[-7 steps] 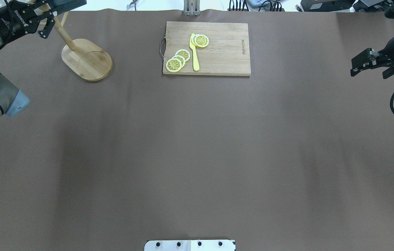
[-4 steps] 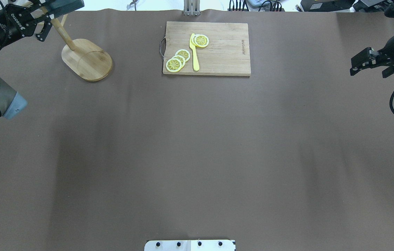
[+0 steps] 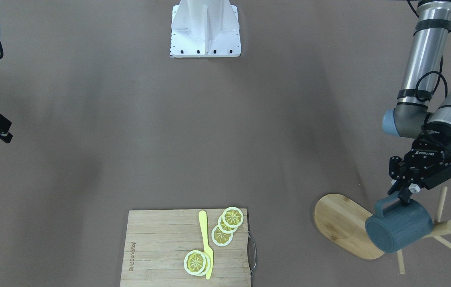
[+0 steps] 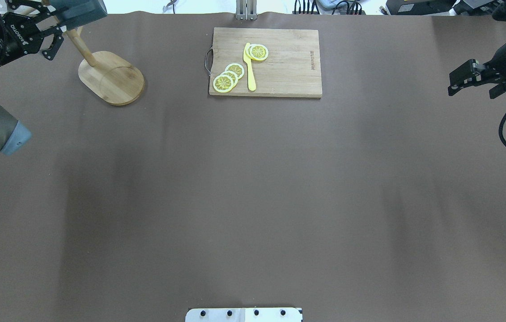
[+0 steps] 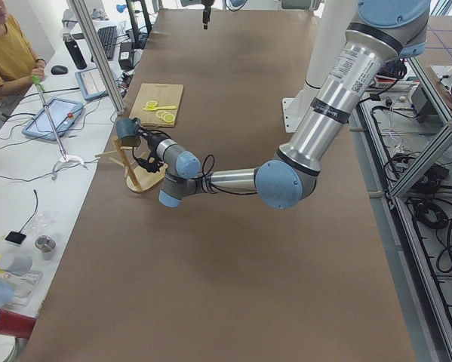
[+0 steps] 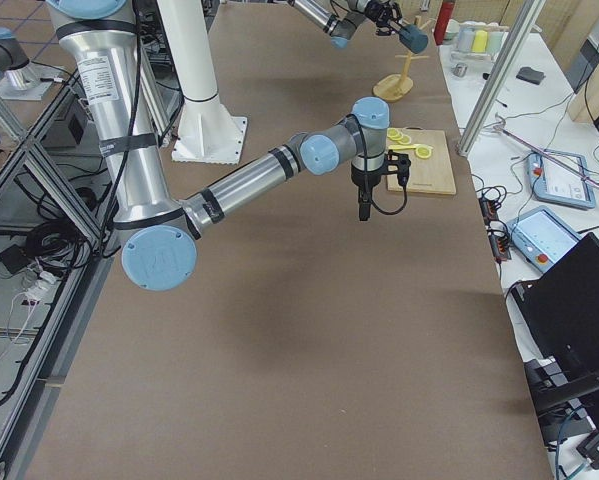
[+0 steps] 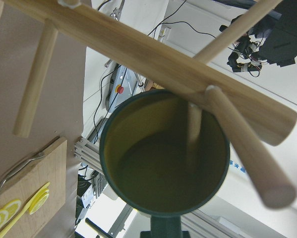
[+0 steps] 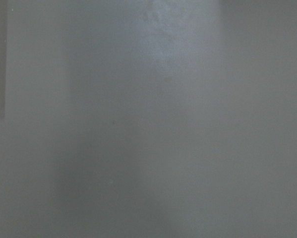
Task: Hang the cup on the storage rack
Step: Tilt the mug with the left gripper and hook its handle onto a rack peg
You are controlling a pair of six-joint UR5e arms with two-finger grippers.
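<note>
Cup: the cup [image 3: 398, 231] is in the air at the far left of the surface [image 4: 253, 201], tipped on its side against the upper part of the rack [image 3: 341, 223]. Its bottom faces away from the post and its mouth faces toward it.
Left tool: the left tool [image 3: 404, 194] has its fingers pinched close on the cup's handle, and carries it.
Wrist view: the post [image 7: 153, 54] crosses just in front of the open mouth, and a thick peg [image 7: 247, 148] juts past the rim. The handle sits at the view's bottom edge, so I cannot tell whether any peg passes through it.
Change: over the last second the left tool and cup have slid a little leftward along the rack's top. The rack's base has hardly stirred.
Meaning: this looks like fine alignment at the pegs. The cup's open mouth is going over one, and the grip is not yet let go.
Right tool: the right tool [image 4: 469, 80] is at the far right, raised, fingers spread and empty, and has barely moved.
Board: the board [image 4: 279, 62] lies far centre with lemon slices and a yellow knife, well apart from the rack.
</note>
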